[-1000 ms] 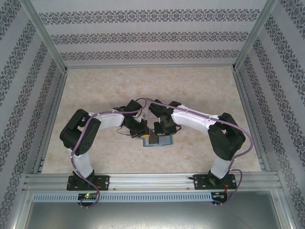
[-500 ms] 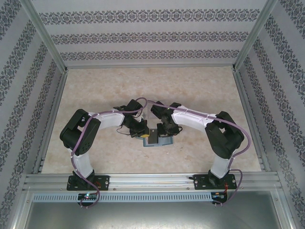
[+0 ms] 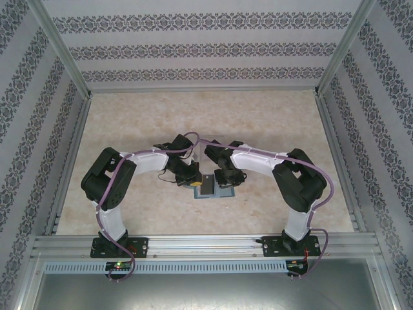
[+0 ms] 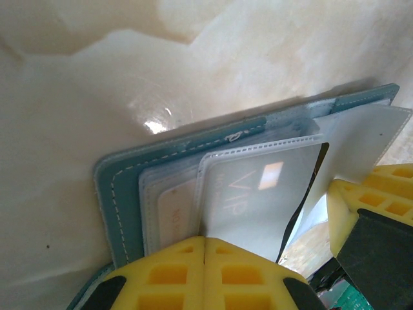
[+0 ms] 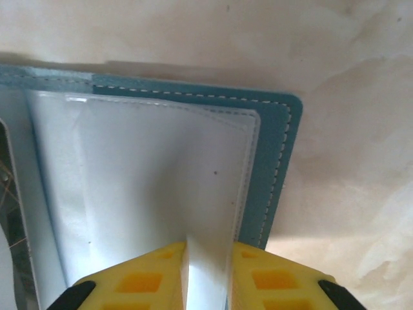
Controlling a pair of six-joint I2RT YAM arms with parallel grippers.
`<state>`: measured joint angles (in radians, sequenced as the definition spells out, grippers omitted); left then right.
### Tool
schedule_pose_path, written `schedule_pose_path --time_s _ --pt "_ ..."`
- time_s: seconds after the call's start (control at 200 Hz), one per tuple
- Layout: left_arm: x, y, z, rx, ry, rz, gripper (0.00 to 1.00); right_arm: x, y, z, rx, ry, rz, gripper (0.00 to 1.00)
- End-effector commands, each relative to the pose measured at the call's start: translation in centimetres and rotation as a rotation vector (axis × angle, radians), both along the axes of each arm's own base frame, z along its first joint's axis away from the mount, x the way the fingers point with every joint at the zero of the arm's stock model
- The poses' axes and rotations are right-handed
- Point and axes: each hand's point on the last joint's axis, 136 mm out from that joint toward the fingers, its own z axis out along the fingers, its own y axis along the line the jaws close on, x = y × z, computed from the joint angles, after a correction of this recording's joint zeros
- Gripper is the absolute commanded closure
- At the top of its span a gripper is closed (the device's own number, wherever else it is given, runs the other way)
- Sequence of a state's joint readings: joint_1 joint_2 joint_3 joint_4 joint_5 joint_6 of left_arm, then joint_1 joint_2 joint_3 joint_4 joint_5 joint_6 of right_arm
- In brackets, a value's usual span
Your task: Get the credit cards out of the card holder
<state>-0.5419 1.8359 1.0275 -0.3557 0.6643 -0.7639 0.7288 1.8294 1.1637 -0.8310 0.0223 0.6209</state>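
Marbled beige table, patterned walls around: at centre lies the open teal card holder, both arms bent over it. The left gripper, fingers pressed together, bears on the near edge of the holder's clear sleeves at its 10 o'clock corner; whether it pinches them cannot be told. The right gripper, at 2 o'clock, has its yellow fingers slightly apart with a pale plastic leaf standing between them. One sleeve holds a dark grey credit card reading "VIP"; at its 9 o'clock a second card shows the digits "10". A small white logo on the cover is illegible.
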Motion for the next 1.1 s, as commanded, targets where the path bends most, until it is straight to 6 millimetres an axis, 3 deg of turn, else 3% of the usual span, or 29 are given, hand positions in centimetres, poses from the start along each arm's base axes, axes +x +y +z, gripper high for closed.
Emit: schedule_pose_path --time_s 0.0,0.465,0.824,1.094 --pt "-0.9 1.4 -1.8 0.098 0.039 -0.003 1.00 -0.8 -3.2 -0.1 -0.128 0.021 -0.006 0.76" --pt "-0.9 1.4 -1.9 0.097 0.038 -0.005 1.00 -0.5 -3.3 2.5 -0.090 -0.014 -0.022 0.76" --pt "-0.8 1.3 -1.9 0.096 0.038 -0.004 1.00 0.0 0.5 4.5 0.146 -0.023 -0.048 0.77" --pt "-0.8 1.3 -1.9 0.096 0.037 -0.003 1.00 0.2 4.3 4.5 0.403 0.020 -0.111 0.81"
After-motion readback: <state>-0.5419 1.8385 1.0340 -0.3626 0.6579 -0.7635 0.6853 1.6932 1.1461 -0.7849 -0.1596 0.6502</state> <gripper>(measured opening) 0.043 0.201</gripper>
